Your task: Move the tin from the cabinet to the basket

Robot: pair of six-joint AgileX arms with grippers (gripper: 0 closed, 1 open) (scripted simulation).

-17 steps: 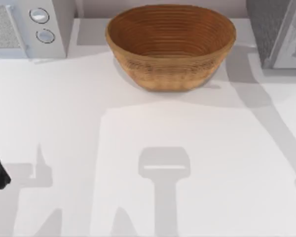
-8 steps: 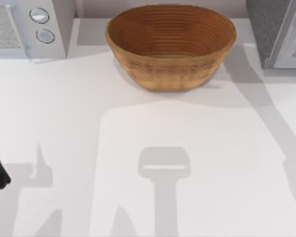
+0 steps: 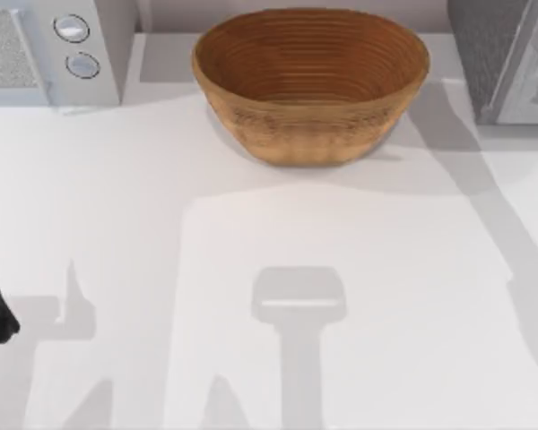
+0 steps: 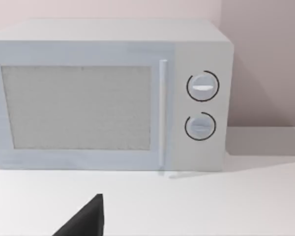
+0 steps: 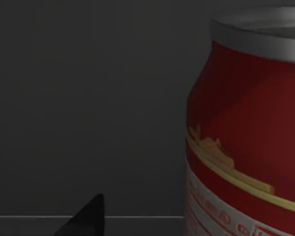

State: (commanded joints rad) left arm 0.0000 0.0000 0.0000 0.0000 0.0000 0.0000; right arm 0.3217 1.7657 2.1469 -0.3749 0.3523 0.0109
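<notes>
One tin (image 5: pixel 246 123) (upright, in dark surroundings), one basket (image 3: pixel 310 82), one cabinet (image 3: pixel 502 58); fingers' state: cannot tell.

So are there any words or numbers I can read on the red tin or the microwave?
Tin: pale lettering low on its red side, too blurred and cut off to read; the yellow marks above it form no clear word.
Microwave: no words or numbers; its two knobs are unmarked.
Basket and cabinet: no text.
</notes>
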